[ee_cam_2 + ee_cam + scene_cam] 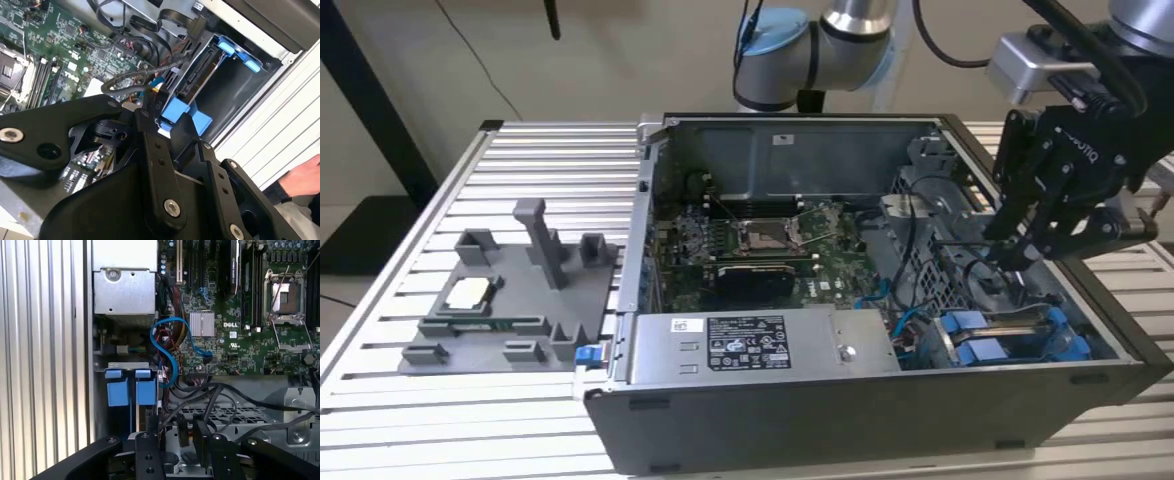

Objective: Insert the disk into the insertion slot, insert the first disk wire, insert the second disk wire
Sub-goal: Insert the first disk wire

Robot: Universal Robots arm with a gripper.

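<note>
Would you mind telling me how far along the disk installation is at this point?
Done: the disk sits in its slot, its blue carrier seated in the bay. In hand: the gripper hangs just above it, its tip at a black wire connector; I cannot tell whether it grips it. Left: the disk's exposed port end seems to have no wire plugged in, so both wires look undone.

Apparently smooth plastic disk carrier (118,394)
</note>
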